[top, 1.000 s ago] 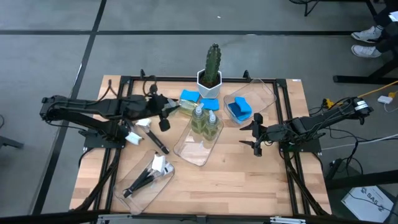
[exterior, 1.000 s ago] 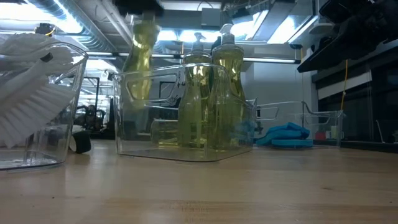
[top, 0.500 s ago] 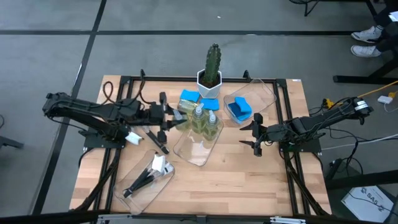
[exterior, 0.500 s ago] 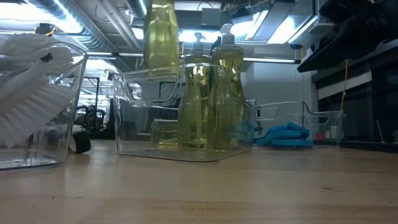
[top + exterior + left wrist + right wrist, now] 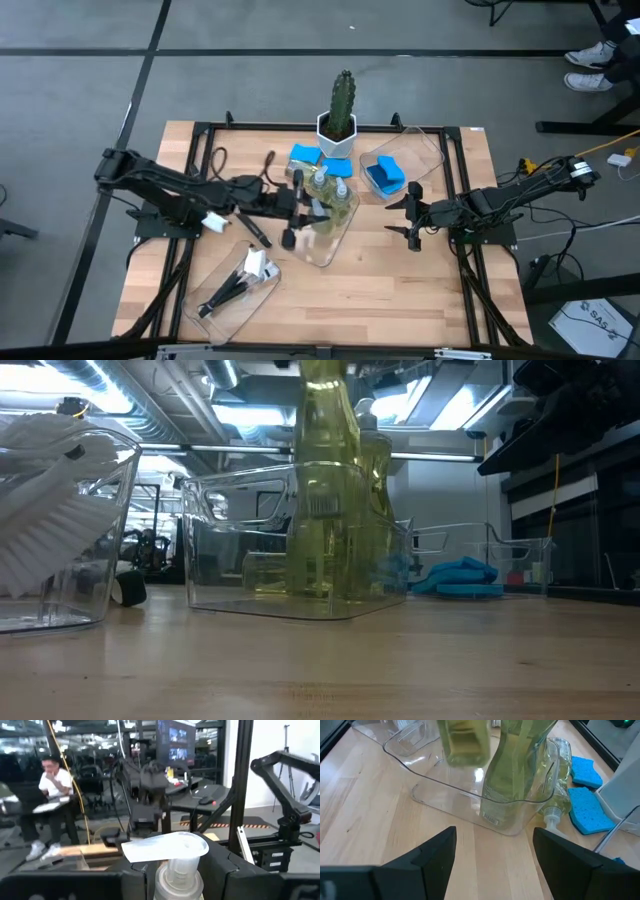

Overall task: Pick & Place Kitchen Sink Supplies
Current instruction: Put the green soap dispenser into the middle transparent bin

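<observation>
My left gripper (image 5: 305, 208) reaches from the table's left over the middle clear tray (image 5: 322, 250) and is shut on a small clear bottle of yellow-green liquid (image 5: 322, 480). That bottle also shows in the right wrist view (image 5: 462, 740). Two more bottles (image 5: 330, 188) stand on their bases in this tray. Another bottle (image 5: 559, 775) lies on its side on the table beside the tray. My right gripper (image 5: 413, 215) waits open near the table's right side, apart from everything. My left gripper pinches the bottle's neck (image 5: 177, 877), just under the white pump head (image 5: 167, 849), with one finger on each side. The fingers come level from the table's left. The bottle hangs upright below them, its lower part between the tray walls, its base (image 5: 465, 762) clear of the floor.
A cactus in a white pot (image 5: 340, 110) stands at the far middle, with blue sponges (image 5: 305, 155) on the table beside it. A far-right tray (image 5: 425, 150) holds a blue sponge (image 5: 385, 175). A near-left tray (image 5: 215, 315) holds brushes (image 5: 245, 275); another brush (image 5: 250, 228) lies on the table.
My left gripper has carried the bottle toward the table's right and near side, from beside the middle tray to over it. The bottle, first tilted and high, now hangs upright with its lower part inside the tray walls.
</observation>
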`<state>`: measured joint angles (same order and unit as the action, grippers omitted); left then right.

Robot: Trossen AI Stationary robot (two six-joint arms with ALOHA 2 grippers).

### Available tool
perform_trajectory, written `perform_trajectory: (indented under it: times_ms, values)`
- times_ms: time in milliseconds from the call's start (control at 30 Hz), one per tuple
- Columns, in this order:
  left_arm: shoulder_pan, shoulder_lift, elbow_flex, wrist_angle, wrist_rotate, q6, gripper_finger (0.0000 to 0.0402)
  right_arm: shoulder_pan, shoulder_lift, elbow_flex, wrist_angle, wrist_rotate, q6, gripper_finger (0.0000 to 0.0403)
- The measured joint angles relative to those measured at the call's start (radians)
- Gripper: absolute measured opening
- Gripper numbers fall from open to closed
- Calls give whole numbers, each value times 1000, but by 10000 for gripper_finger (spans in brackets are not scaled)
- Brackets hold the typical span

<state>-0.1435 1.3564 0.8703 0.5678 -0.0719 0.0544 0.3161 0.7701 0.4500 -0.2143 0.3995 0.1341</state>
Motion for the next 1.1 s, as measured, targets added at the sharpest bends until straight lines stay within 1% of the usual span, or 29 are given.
perform_trajectory:
  times_ms: [167,400,500,733,967,1100]
  values:
    - [0,110,0,87,17,-59,99,0,0,0,0,0,-3,262]
    - [0,203,0,215,14,-68,99,0,0,0,0,0,-3,262]
    - [2,224,0,226,2,-68,99,0,0,0,0,0,-3,262]
    - [1,282,0,222,-92,-71,99,0,0,0,0,0,-4,262]
    - [1,313,4,241,-143,-84,100,0,0,0,0,0,-4,262]
    - [2,313,4,227,-153,-76,125,0,0,0,0,0,-5,262]
